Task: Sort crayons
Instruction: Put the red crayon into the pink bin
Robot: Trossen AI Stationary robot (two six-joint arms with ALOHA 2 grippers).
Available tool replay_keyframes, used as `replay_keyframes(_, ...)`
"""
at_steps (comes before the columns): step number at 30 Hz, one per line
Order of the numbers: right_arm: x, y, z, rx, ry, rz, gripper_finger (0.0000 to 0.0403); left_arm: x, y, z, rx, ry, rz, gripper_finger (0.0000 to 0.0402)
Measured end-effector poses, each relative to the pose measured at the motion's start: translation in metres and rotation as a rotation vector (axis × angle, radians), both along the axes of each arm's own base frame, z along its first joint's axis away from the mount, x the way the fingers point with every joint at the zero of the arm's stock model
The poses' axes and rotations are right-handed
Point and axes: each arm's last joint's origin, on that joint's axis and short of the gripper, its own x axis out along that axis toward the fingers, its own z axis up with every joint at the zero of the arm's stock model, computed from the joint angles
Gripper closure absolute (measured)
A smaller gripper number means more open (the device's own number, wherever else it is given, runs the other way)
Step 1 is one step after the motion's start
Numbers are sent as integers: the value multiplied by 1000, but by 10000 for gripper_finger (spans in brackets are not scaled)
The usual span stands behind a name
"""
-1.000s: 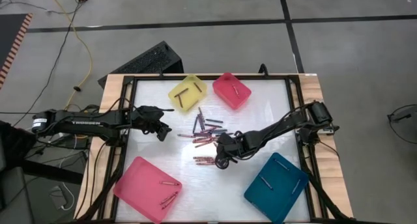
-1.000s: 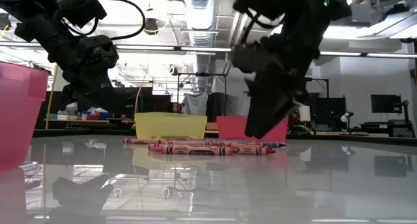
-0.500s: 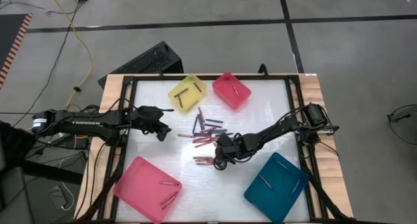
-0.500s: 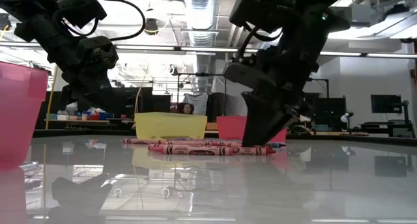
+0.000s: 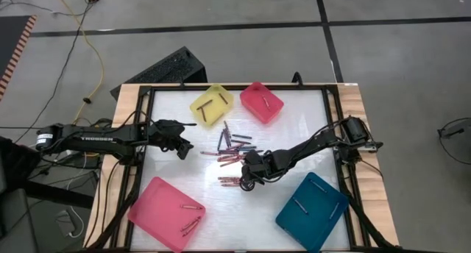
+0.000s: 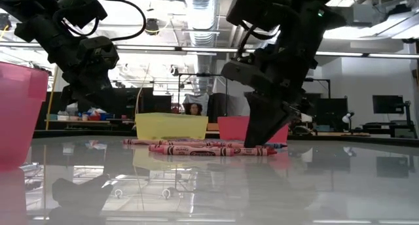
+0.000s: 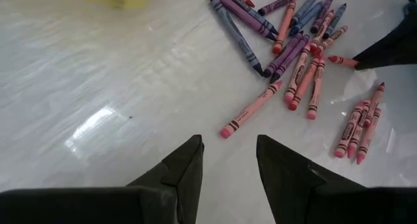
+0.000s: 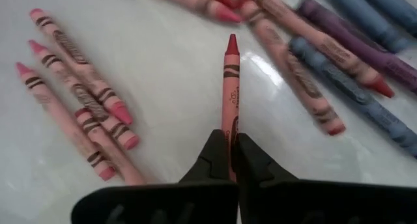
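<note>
Closest to the camera side of the table, a big pink tray [image 5: 168, 212] with a few crayons in it is seen on the left, and a teal tray [image 5: 312, 201] holding three sticks on the right. Just past those, the right gripper [image 8: 230, 148] is parked low over the white tabletop [image 5: 294, 128], jaws pinched tight on a red crayon [image 8: 230, 94] that pokes out straight ahead between the fingertips, tip still down on the surface as far as can be told. A small bunch of pink crayons [image 8: 78, 107] is laid out side by side just next to it. Further in, the main crayon pile [image 5: 232, 144] is scattered around the middle of the table, reds and pinks mixed with purple and bluish ones [image 7: 241, 19]. The left gripper [image 7: 228, 155] is held off to the left of that pile, jaws partly apart with nothing between them, a loose pink crayon [image 7: 251, 108] lying just ahead. At the far edge, a yellow tray [image 5: 212, 105] and a small pink tray [image 5: 262, 101] are set side by side, each with crayons inside.
</note>
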Motion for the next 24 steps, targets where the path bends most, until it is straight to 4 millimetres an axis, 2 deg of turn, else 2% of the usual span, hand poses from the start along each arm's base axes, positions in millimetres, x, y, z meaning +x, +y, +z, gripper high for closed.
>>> replay_keyframes(11, 29, 4, 50, -85, -159, 150, 400, 0, 0, 0, 1, -5, 0, 269)
replay_keyframes(17, 48, 6, 75, -203, -371, 329, 401, 0, 0, 0, 12, -2, -20, 269)
replay_keyframes(24, 62, 4, 95, -242, -599, 430, 401, 0, -1, 0, 16, -2, -60, 269)
